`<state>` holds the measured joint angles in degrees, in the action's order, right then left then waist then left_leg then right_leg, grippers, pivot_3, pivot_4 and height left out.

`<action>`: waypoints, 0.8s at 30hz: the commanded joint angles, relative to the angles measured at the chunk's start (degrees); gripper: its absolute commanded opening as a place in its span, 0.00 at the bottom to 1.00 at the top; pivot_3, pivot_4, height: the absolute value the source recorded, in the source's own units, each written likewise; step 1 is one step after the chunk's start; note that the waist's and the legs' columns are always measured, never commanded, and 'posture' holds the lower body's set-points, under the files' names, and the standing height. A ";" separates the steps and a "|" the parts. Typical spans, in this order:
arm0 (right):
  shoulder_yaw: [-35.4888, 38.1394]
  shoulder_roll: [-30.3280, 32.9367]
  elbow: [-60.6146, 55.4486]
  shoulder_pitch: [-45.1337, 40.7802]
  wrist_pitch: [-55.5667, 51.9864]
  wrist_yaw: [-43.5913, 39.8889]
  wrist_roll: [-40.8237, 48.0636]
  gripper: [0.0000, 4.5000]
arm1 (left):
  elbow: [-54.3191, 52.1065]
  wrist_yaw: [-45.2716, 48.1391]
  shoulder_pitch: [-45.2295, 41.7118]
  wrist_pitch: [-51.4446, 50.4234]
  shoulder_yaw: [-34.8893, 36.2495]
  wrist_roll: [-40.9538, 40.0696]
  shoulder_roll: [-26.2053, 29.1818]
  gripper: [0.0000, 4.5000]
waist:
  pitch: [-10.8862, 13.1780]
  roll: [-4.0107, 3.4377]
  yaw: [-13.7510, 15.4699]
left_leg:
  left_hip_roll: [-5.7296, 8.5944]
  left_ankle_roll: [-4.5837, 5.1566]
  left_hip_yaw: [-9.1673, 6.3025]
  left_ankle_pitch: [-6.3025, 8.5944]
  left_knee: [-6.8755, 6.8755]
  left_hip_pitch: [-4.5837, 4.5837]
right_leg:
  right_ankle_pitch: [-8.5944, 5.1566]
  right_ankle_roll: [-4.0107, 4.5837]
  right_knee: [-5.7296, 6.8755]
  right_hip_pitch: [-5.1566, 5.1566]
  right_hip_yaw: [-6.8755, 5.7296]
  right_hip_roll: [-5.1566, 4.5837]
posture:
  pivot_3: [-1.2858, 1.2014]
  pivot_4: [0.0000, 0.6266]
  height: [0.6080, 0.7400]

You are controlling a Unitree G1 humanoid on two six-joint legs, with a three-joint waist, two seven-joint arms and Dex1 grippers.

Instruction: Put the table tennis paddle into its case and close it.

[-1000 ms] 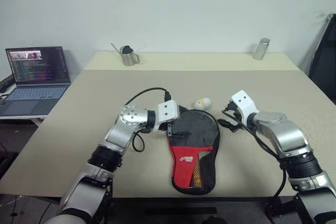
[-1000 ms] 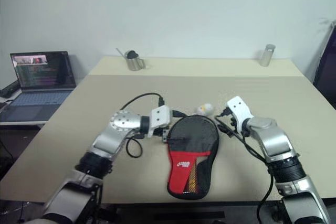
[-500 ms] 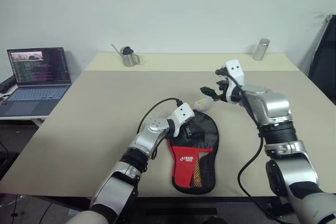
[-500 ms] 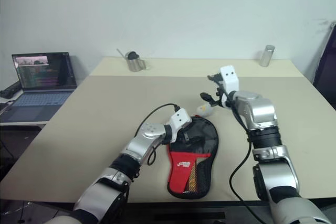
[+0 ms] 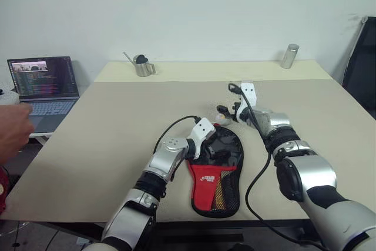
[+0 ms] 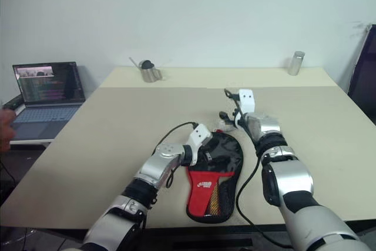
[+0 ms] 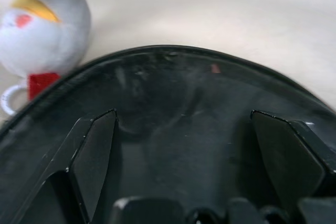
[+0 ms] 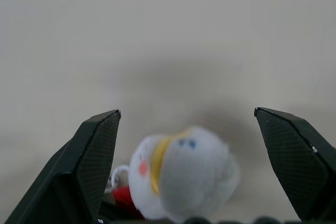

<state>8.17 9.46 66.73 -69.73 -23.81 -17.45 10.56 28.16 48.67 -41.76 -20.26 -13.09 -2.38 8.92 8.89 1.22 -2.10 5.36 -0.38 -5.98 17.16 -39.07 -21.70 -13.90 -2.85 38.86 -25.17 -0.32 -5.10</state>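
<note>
The case (image 5: 216, 171) lies flat near the table's front edge, its round black end pointing away from me and its red panel (image 5: 204, 179) with the mesh pocket nearest me. My left gripper (image 5: 217, 152) is open, low over that round end (image 7: 184, 124), fingers (image 7: 92, 156) spread across it. The white-yellow plush charm (image 8: 178, 177) lies just beyond the case's rim. Right over it hangs my right gripper (image 5: 225, 113), open, with a finger (image 8: 94, 161) on either side and apart from it. The paddle is hidden; something light brown shows through the mesh.
A metal pitcher (image 5: 141, 64) and a metal cylinder (image 5: 289, 56) stand at the table's far edge. An open laptop (image 5: 44, 83) sits on a side table to the left, and a person's hand (image 5: 12, 133) reaches in there. A dark panel (image 5: 361, 69) leans at the right.
My right gripper swung in from the case's right side and came down over the charm. My left gripper moved onto the case's round end. A person's hand appeared at the left.
</note>
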 commanded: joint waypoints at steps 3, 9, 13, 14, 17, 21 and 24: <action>0.13 -1.49 1.02 -2.21 3.26 -0.28 -1.03 1.00 | -0.07 0.21 1.80 -8.31 -2.42 1.06 1.26 0.99 | -0.04 -0.05 -0.36 | 0.00 0.00 0.00 0.00 0.00 0.02 | 0.00 0.00 0.00 0.01 0.01 0.01 | 0.52 0.24 1.00; 0.22 -3.04 1.88 -1.33 3.17 -0.32 -1.17 1.00 | -0.37 -1.54 1.83 -10.94 -3.00 1.88 1.86 0.99 | -0.06 -0.06 -0.82 | 0.00 0.00 0.00 0.00 0.02 0.25 | 0.00 0.00 0.01 0.22 0.04 0.02 | 0.52 0.24 1.00; 0.02 -3.98 2.00 -0.70 3.35 -0.07 -1.48 1.00 | -0.67 -2.09 2.20 -10.65 -3.49 2.27 2.08 0.99 | -0.06 -0.09 -0.83 | 0.00 0.03 -0.06 0.03 0.17 0.90 | -0.03 0.01 -0.12 0.90 0.02 0.05 | 0.52 0.24 1.00; -0.07 -4.15 2.07 -0.62 3.49 0.17 -1.65 1.00 | -0.92 -2.11 2.32 -10.63 -3.44 2.15 2.00 0.99 | -0.06 -0.09 -0.88 | -0.01 0.04 -0.09 0.04 0.17 0.98 | -0.03 0.01 -0.15 1.00 -0.01 0.07 | 0.52 0.24 1.00; 0.03 -4.50 2.42 -0.61 3.71 1.00 -2.05 0.91 | -1.70 -1.90 2.48 -10.99 -2.79 1.08 1.45 1.00 | -0.06 -0.09 -0.98 | -0.01 0.03 -0.11 0.03 0.16 0.98 | -0.03 0.01 -0.12 1.00 0.00 0.07 | 0.52 0.24 1.00; 0.34 -4.78 2.94 -0.66 3.90 2.28 -2.64 0.62 | -1.20 -2.49 1.87 -10.93 -2.42 1.00 1.02 1.00 | -0.06 -0.09 -0.98 | -0.01 0.02 -0.12 0.03 0.16 0.97 | -0.03 0.01 -0.13 1.00 0.00 0.07 | 0.52 0.24 1.00; 0.45 -4.85 3.03 -0.51 3.99 2.79 -2.75 0.38 | -0.23 -3.16 1.18 -10.60 -2.14 1.16 0.77 1.00 | -0.06 -0.08 -0.95 | 0.00 0.02 -0.14 0.02 0.16 0.97 | -0.02 0.01 -0.14 1.01 -0.01 0.06 | 0.52 0.24 1.00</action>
<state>7.94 5.15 70.22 -69.94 -21.53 -14.76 7.82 24.78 45.75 -41.65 -28.43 -14.30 -1.70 9.83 8.83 1.14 -3.05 5.36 -0.35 -6.14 17.18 -38.91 -20.73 -13.92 -2.84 38.73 -24.15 -0.34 -5.04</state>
